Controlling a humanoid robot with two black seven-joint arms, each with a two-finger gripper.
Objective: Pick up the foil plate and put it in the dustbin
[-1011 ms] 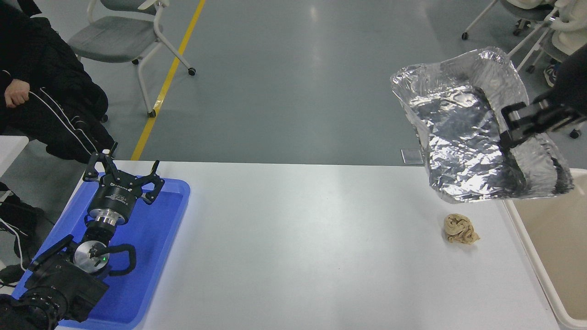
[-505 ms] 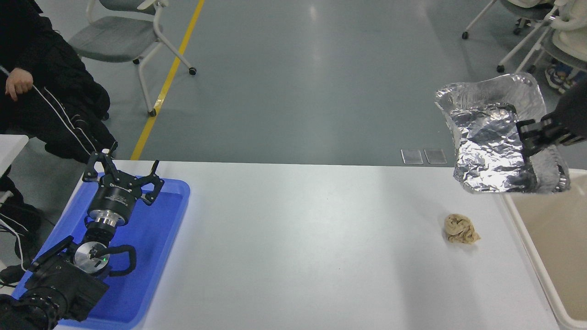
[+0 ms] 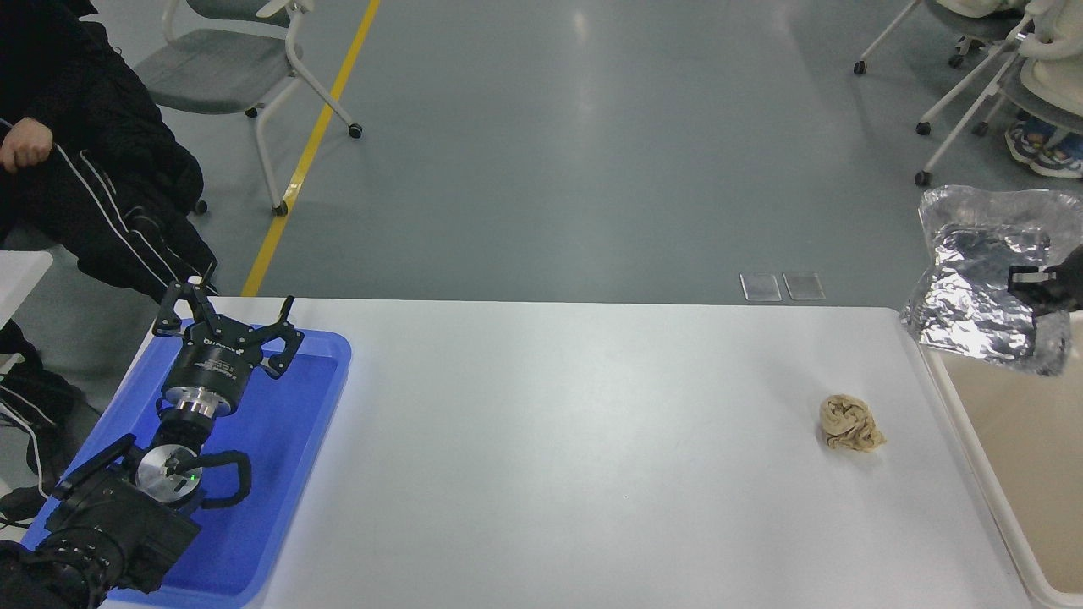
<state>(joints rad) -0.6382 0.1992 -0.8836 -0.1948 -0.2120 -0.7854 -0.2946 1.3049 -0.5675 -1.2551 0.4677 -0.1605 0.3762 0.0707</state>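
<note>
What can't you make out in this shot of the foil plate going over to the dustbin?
- Right gripper, head view: cut off by the right edge; only a tip shows against the foil plate, so its grip can't be judged.
- Dustbin: only its left rim and part of the inside show; the bottom is out of frame.
- Left gripper: parked over the blue tray, hiding part of it.

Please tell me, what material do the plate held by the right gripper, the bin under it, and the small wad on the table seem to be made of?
The foil plate in the right gripper looks like thin aluminium foil: mirror-bright silver and full of wrinkles. The dustbin seems to be plastic: a smooth cream-white rim, matte beige inside. The wad is probably crumpled tan paper, dull and creased, though cloth cannot be ruled out.
</note>
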